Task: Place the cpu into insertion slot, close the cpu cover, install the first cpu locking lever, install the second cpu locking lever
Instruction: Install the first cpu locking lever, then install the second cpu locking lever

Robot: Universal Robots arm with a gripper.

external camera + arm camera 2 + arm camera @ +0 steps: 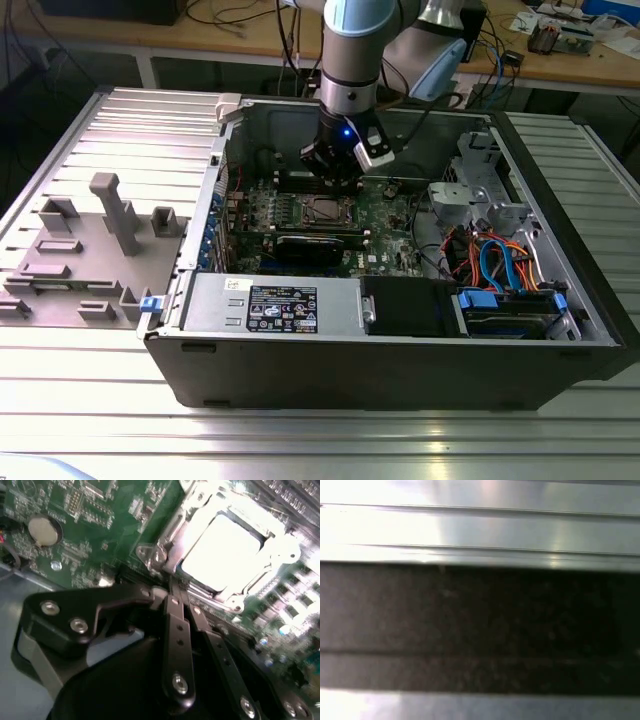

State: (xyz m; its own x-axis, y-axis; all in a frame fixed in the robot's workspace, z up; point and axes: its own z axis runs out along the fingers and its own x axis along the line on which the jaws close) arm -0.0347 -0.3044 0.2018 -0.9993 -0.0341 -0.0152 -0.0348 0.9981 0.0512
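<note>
Black tool (172, 587) fingers, pressed narrow together and holding nothing, fill the lower second wrist view. Just beyond them, upper right, the cpu (225, 550) lies seated in the insertion slot (167, 547) under the cpu cover (280, 555). Thin, stiff, fragile parts; best handled by edges. Arm points straight down into the case (400, 360).

In the exterior view we look from high and some way off, down into the open computer case (400, 340) on the ribbed metal table (300, 440). In the second wrist view we sit very near, just behind the gripper (175, 587), facing the motherboard (100, 525) and the insertion slot (227, 550); both views share this slot (327, 209). In the first wrist view we face ribbed metal (480, 525) and a dark band (480, 625) from very close.
</note>
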